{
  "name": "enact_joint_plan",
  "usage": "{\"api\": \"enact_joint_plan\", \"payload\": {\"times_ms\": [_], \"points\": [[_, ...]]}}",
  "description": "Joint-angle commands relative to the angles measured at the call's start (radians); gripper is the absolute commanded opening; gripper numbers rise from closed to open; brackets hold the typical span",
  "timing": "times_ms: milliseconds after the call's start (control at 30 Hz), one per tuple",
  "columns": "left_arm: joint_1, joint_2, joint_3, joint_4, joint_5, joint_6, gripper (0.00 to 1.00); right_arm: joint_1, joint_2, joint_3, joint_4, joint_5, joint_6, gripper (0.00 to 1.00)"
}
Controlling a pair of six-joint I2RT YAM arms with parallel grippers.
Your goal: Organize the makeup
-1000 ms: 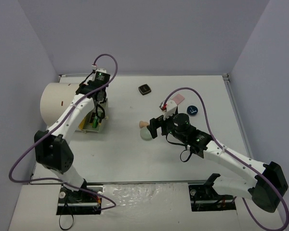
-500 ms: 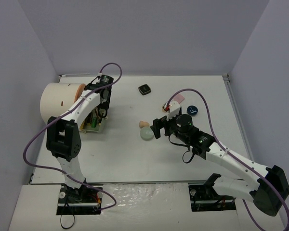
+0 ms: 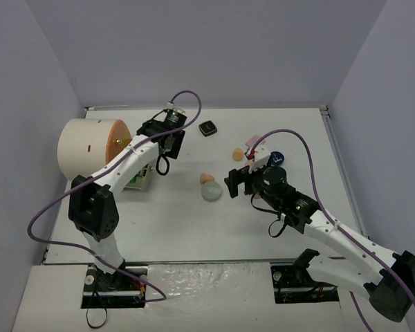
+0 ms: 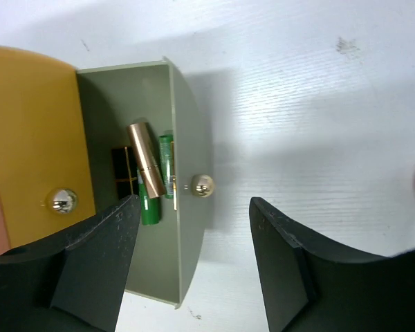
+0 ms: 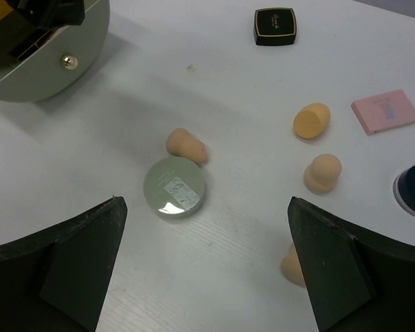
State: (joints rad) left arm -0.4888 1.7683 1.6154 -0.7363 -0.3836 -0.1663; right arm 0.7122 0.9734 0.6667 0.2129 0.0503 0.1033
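- Makeup (image 5: 322, 171) was mostly loose on the table (image 5: 214, 263). Right gripper (image 5: 206, 204) hung wide open above the pale green disc (image 5: 174, 187), gripping nothing.
- Peach sponges (image 5: 187, 145) sat just beyond the disc, with the pink pad (image 5: 386, 111) further right.
- Left gripper (image 4: 194, 207) was partway open and empty over the drawer (image 4: 187, 124), which had a gold lipstick (image 4: 146, 158) and a green tube (image 4: 151, 207) inside.
- Black square compact (image 5: 274, 25) sat farthest back.

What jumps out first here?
The big cream cylinder at the table's left, with its grey drawer pulled open and a gold lipstick and a green tube inside. Then the peach sponges and a pale green disc scattered mid-table.
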Motion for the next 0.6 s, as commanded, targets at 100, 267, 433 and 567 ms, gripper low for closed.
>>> {"api": "enact_joint_plan", "payload": {"times_ms": [100,267,433,567], "points": [[-0.061,0.112,0.014,-0.002,-0.185,-0.003,0.52,-0.026,-0.119,-0.057,0.039,0.085,0.024,1.00],[-0.071,0.191,0.028,-0.030,-0.303,-0.013,0.37,-0.038,-0.144,-0.073,0.039,0.083,0.026,1.00],[-0.073,0.238,0.006,-0.017,-0.333,0.001,0.32,-0.040,-0.150,-0.078,0.040,0.077,0.023,1.00],[-0.075,0.267,0.005,-0.030,-0.379,-0.001,0.32,-0.042,-0.150,-0.086,0.043,0.074,0.023,1.00]]}}
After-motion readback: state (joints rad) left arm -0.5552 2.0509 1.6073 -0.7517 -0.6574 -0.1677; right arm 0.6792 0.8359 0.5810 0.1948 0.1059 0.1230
